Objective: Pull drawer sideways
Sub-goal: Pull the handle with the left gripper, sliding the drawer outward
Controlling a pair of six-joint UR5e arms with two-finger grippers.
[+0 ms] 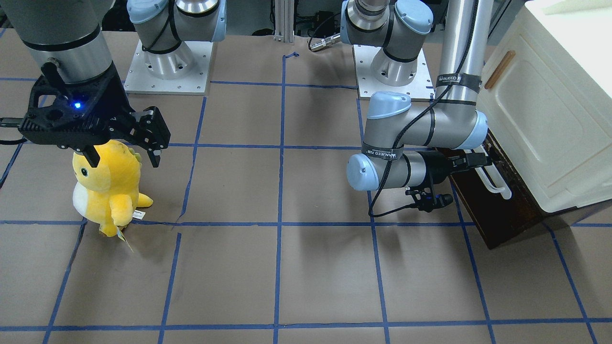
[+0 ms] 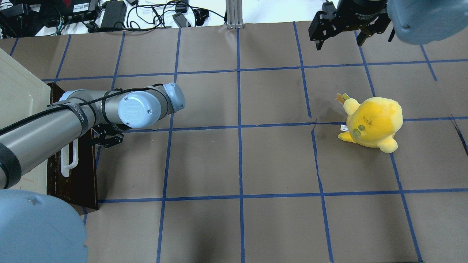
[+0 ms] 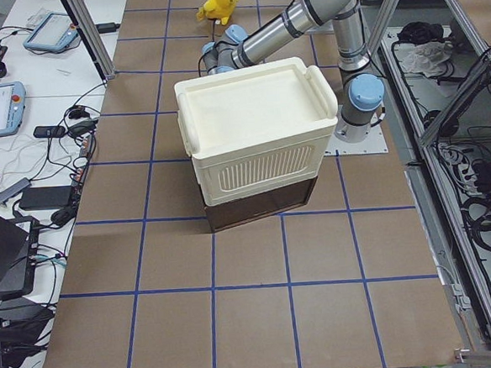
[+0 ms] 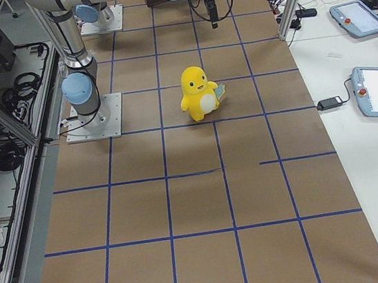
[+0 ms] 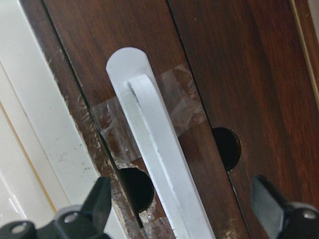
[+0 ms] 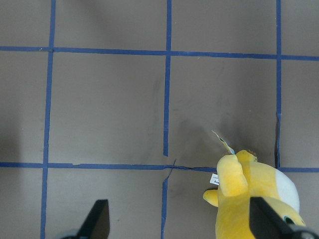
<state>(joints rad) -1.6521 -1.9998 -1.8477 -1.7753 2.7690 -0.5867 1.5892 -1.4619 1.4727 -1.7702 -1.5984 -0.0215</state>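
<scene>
The drawer (image 1: 497, 215) has a dark brown wooden front and sits at the bottom of the cream-white cabinet (image 1: 550, 105). Its long white bar handle (image 1: 495, 180) runs along the front. No pale interior shows. My left gripper (image 1: 478, 160) is right at the handle. In the left wrist view the handle (image 5: 159, 149) lies between my open fingertips (image 5: 99, 199), against the drawer front (image 5: 229, 64), and the jaws do not touch it. My right gripper (image 1: 122, 155) is open and empty, hovering above a yellow plush toy (image 1: 110, 186). It also shows in the overhead view (image 2: 338, 34).
The plush toy (image 2: 373, 124) stands on the brown paper table on my right side. The cabinet door has a small wooden handle (image 1: 499, 69). Both arm bases (image 1: 167, 62) stand at the table's back edge. Blue tape lines grid the table.
</scene>
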